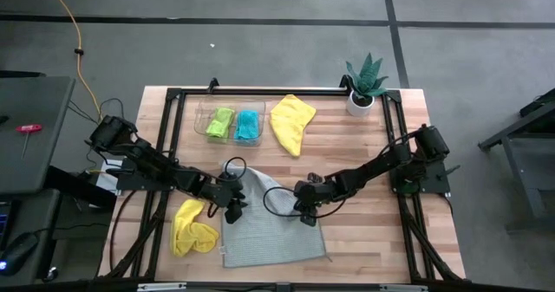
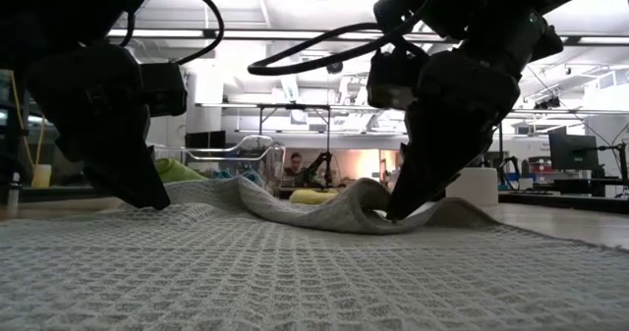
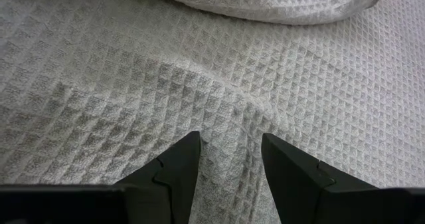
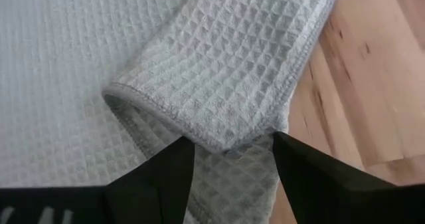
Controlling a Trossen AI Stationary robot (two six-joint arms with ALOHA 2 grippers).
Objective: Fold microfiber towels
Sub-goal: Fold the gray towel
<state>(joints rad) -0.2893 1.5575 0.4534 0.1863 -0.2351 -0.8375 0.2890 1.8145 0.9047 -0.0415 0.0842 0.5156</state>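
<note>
Wood planks, pale and butcher-block in grain, make up the table [image 1: 364, 153], which has a black metal frame around it and grey concrete floor beyond; the low view looks across it into a bright workshop with ceiling strip lights, desks and monitors. Starting at the fingers: the left gripper [image 3: 229, 159] has its two dark fingers spread, tips resting on the flat weave of the light grey towel [image 1: 269, 227] with nothing pinched between them. The right gripper [image 4: 232, 159] also stands released, its fingers parted either side of a turned-over corner of the same towel, whose stitched hem curls just ahead of the tips, bare wood just beside. That grey cloth has a waffle texture of small square pockets; it lies near the front middle of the table, mostly flat, with one soft raised fold between the two grippers. Left of it, near the front, a yellow towel [image 1: 192, 227] sits crumpled and plush. Farther back a second yellow towel [image 1: 292, 123] lies loosely folded, and left of that a clear plastic tray [image 1: 205, 112] holds a lime green towel [image 1: 220, 122] and a teal-blue towel [image 1: 248, 126] side by side. At the far right stands a spiky green plant [image 1: 365, 77] in a white pot
</note>
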